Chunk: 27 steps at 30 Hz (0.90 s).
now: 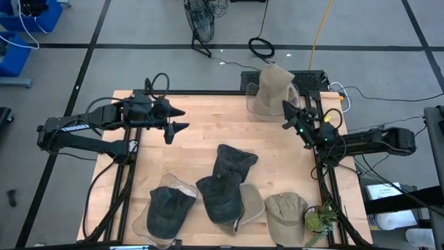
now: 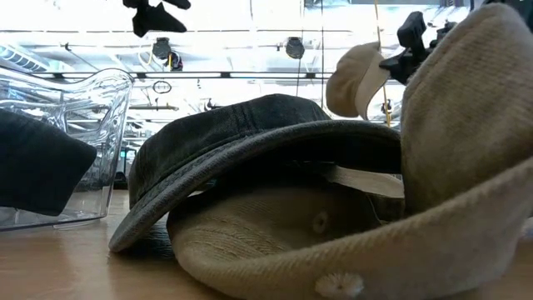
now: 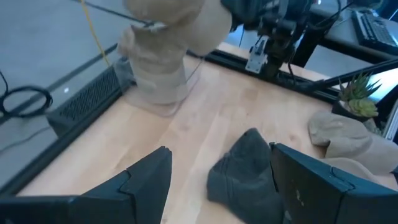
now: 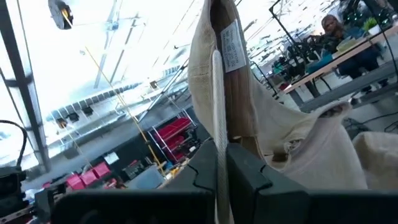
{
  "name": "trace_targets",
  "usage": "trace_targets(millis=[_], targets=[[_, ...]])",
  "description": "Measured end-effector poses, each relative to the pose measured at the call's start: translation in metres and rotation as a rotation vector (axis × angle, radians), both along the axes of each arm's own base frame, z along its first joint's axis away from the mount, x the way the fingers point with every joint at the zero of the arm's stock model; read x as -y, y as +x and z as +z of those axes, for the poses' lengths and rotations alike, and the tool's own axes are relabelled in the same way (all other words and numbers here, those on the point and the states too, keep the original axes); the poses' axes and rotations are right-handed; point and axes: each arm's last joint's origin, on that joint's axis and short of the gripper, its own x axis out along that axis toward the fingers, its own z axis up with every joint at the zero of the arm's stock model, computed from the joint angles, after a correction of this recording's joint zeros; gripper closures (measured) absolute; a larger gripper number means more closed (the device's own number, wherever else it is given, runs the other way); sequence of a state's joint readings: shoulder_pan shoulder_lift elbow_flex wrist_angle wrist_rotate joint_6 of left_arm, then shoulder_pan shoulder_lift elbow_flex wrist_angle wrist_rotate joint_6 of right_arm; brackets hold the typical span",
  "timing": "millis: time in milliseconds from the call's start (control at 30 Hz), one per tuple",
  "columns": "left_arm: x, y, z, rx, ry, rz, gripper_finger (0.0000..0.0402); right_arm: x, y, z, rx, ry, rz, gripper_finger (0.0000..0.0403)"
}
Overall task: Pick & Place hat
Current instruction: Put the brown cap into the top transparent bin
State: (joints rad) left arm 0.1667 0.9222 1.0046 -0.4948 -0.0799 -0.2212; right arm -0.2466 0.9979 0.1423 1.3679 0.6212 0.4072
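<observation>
A beige hat (image 1: 272, 89) is at the table's far right, above a clear stand (image 1: 251, 104). My right gripper (image 1: 288, 113) is shut on it; the low view shows the hat (image 2: 356, 79) high up beside that gripper (image 2: 405, 52). My left gripper (image 1: 177, 119) hovers open over the table's far left, touching nothing. In the left wrist view its fingers (image 3: 155, 183) stand apart above a dark hat (image 3: 245, 177). That hat (image 1: 233, 163) lies on the table's middle. My right gripper pinches the beige hat's rim (image 4: 217, 134) between its two fingers, next to the inner band with a white label (image 4: 231, 43). The fingers come from the table's right, slanting a little upward. The hat's body spreads away beyond the fingers; whether it rests on the stand I cannot tell.
More hats lie along the near edge: a dark one (image 1: 219, 199), a dark one in a clear holder (image 1: 166, 210), and two beige ones (image 1: 251, 206) (image 1: 286, 217). A small plant (image 1: 319, 219) stands at the near right corner. Bare wood (image 1: 208, 125) lies between the arms.
</observation>
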Motion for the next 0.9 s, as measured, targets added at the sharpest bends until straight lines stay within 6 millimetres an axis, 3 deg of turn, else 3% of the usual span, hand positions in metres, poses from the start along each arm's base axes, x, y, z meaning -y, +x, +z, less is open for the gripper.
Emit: trace_targets(millis=[267,467,700,900], targets=[[-0.001,0.003,0.008,0.076,0.071,-0.017,0.0131,0.014,0.016,-0.006,-0.056,-0.083,0.107,0.0398],[-0.001,0.005,0.014,0.138,0.086,-0.011,0.0131,0.042,0.021,-0.019,-0.038,-0.02,0.149,0.0398],[-0.001,0.006,0.016,0.165,0.08,-0.008,0.0131,0.073,0.048,-0.009,-0.049,-0.077,0.26,0.0399],[-0.001,0.005,0.016,0.164,0.076,-0.017,0.0131,0.077,0.041,-0.027,-0.12,-0.027,0.241,0.0399]])
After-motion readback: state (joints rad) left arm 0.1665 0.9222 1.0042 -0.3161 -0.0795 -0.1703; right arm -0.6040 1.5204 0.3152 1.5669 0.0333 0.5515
